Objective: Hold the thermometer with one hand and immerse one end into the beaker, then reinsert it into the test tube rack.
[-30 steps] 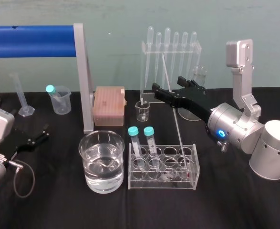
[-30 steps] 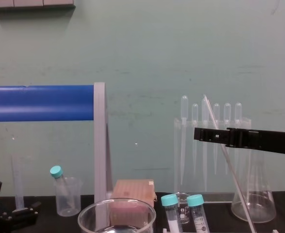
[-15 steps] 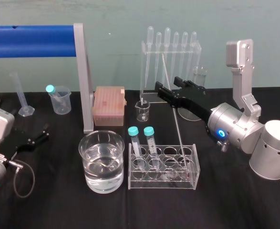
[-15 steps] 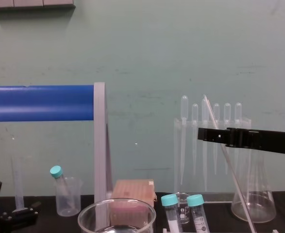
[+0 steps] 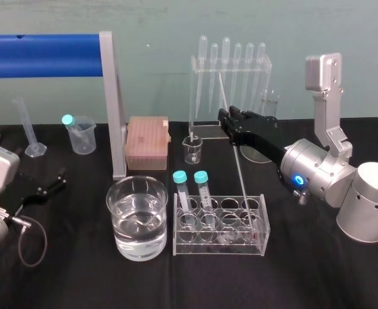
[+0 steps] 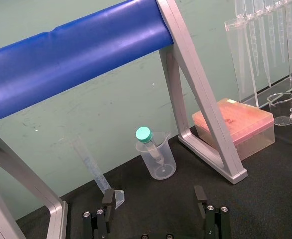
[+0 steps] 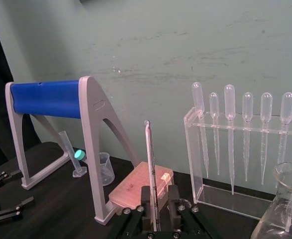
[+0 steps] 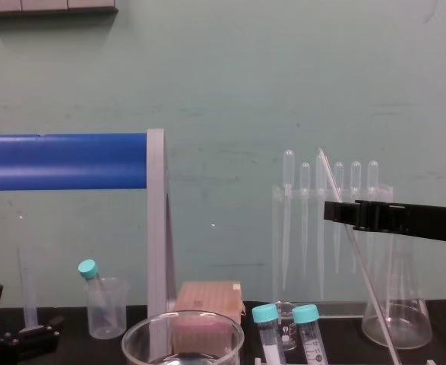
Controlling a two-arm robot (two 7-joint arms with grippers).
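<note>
The thermometer (image 5: 234, 149) is a thin whitish rod that leans up and left out of the clear test tube rack (image 5: 219, 226). My right gripper (image 5: 226, 121) reaches in from the right at the rod's upper part. In the right wrist view the thermometer (image 7: 149, 164) stands between its fingers (image 7: 172, 195), which are drawn in close, with a slim gap still showing on one side. The large water-filled beaker (image 5: 137, 188) sits left of the rack. My left gripper (image 6: 154, 199) rests open with nothing in it at the table's left (image 5: 44, 190).
A pipette stand (image 5: 230, 71) and a conical flask (image 8: 396, 304) are behind the right gripper. A small glass beaker (image 5: 193, 149), a pink tip box (image 5: 148, 141) and a blue-barred frame (image 5: 47, 55) stand nearby. Two teal-capped tubes (image 5: 190, 188) are in the rack.
The right gripper's fingers have drawn in from wide open to close around the thermometer. The thermometer and the left arm have not moved.
</note>
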